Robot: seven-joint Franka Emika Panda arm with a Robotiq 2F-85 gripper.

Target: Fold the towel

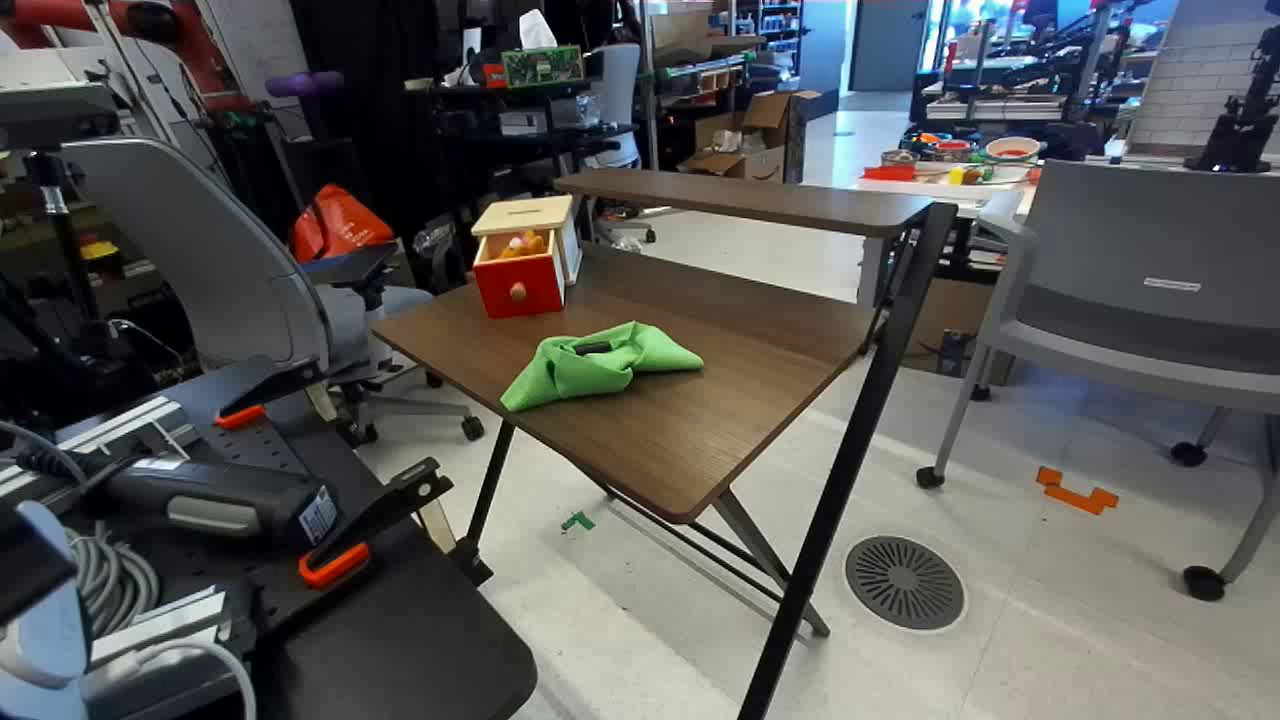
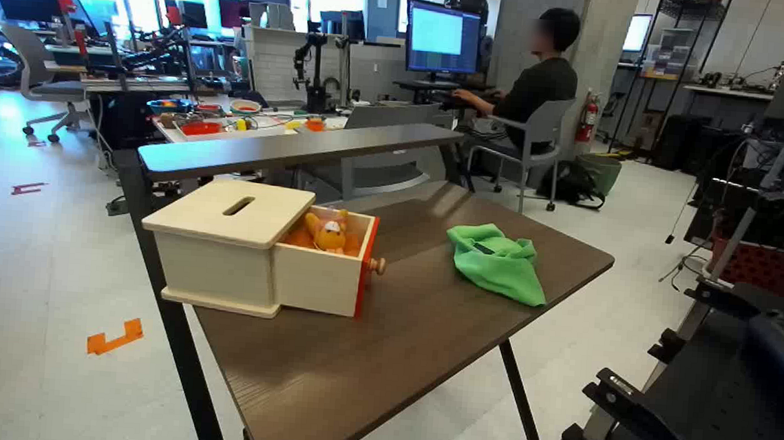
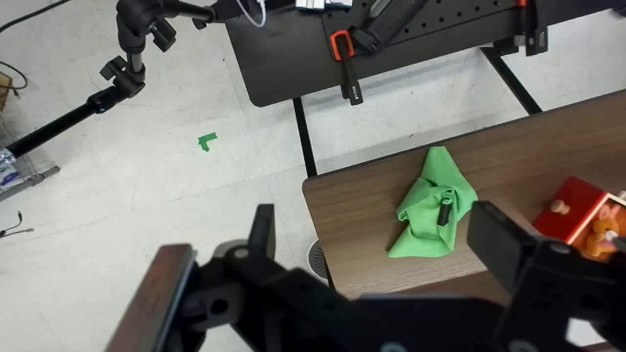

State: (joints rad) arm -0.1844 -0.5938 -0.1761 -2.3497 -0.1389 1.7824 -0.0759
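My claw point(image 3: 379, 232) is spread, its two fingers point(image 3: 501, 244) well apart: in the wrist view one shows against the pale floor point(image 3: 137, 205) and the other against the brown wood-grain bench point(image 3: 352, 215). Through the gap I see the green towel point(image 3: 424, 222), lying on the bench below and well clear of me. It is a loose, rumpled bundle, tapering to pointed corners at opposite ends, its folds gathered in the middle; one corner reaches almost to the bench's edge. A short black object point(image 3: 444, 214), too small for me to name, sits among those folds.

On the same bench, apart from the towel, stands a wooden box point(image 2: 216, 263) with a slot cut in its lid. Its drawer point(image 2: 319, 280) juts part of the way out, and an orange toy animal point(image 2: 330, 236) sits inside; the drawer's red front point(image 1: 542, 295) carries a round wooden knob point(image 1: 518, 291), which I can make out in both exterior views. A raised shelf point(image 1: 740, 197) runs along one side of the bench.

Beside the bench I see a black table point(image 3: 288, 63) with a black-and-orange clamp point(image 3: 351, 80) at its edge. In an exterior view a round drain point(image 1: 905, 582) is set in the floor near a gray chair point(image 1: 1140, 250); in an exterior view a person point(image 2: 542, 92) in dark clothes sits at a lit monitor point(image 2: 442, 40).
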